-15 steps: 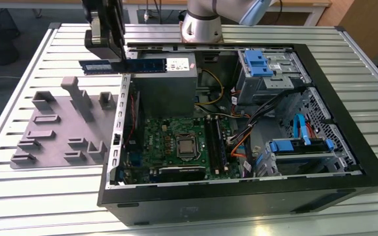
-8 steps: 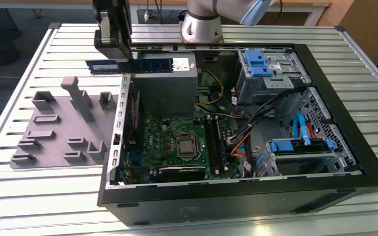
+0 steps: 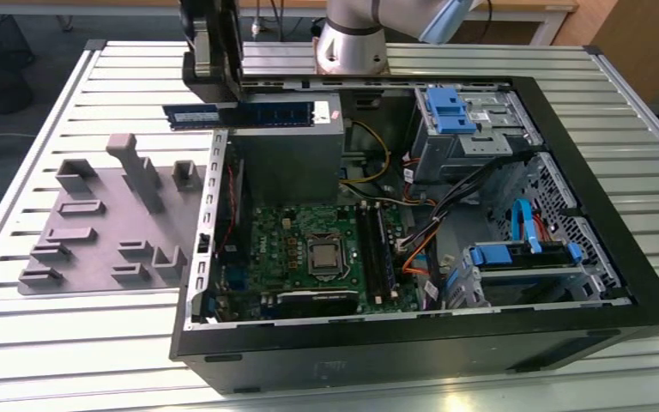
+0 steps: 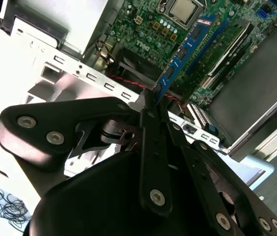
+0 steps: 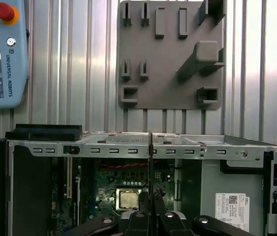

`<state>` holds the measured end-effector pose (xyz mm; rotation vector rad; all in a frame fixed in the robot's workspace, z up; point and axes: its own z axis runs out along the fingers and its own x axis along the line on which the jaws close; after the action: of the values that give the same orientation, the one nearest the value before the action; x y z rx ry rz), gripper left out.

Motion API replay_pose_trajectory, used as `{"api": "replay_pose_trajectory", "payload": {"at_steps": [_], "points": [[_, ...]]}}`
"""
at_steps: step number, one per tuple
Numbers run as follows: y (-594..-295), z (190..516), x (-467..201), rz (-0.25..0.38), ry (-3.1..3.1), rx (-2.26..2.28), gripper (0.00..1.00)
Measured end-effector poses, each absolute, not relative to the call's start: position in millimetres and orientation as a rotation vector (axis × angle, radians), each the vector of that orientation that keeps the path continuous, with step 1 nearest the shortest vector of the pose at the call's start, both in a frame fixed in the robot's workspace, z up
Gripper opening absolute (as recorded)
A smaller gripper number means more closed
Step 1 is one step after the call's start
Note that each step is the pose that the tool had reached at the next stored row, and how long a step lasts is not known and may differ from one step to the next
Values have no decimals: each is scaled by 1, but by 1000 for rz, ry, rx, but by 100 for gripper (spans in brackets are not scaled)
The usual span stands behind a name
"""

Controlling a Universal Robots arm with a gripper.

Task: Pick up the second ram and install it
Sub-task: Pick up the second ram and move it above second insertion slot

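Note:
The second ram (image 3: 255, 114) is a long blue stick with dark chips. It hangs level above the back left corner of the open computer case (image 3: 604, 257), over the grey power supply box (image 3: 289, 159). My gripper (image 3: 229, 96) is shut on it near the stick's middle. In the second wrist view the ram (image 4: 185, 54) juts out from the closed fingertips of the gripper (image 4: 153, 101) above the green motherboard (image 4: 153, 29). In the first wrist view the ram (image 5: 150, 162) is seen edge-on as a thin dark line. The black slot rails (image 3: 377, 249) lie beside the processor (image 3: 325, 255).
A grey holder plate (image 3: 112, 223) with blocks and pockets lies on the slatted table at the exterior view's left of the case. Drive cages with blue latches (image 3: 450, 112) and loose cables (image 3: 444, 202) crowd the case's other side. A teach pendant (image 5: 3, 54) lies on the table.

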<state>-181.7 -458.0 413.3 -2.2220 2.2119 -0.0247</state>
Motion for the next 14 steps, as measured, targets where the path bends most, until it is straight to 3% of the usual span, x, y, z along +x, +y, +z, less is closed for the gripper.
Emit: {"api": "replay_pose_trajectory", "payload": {"at_steps": [14], "points": [[-458, 413, -162, -25, 2212, -2222, 14]]}}
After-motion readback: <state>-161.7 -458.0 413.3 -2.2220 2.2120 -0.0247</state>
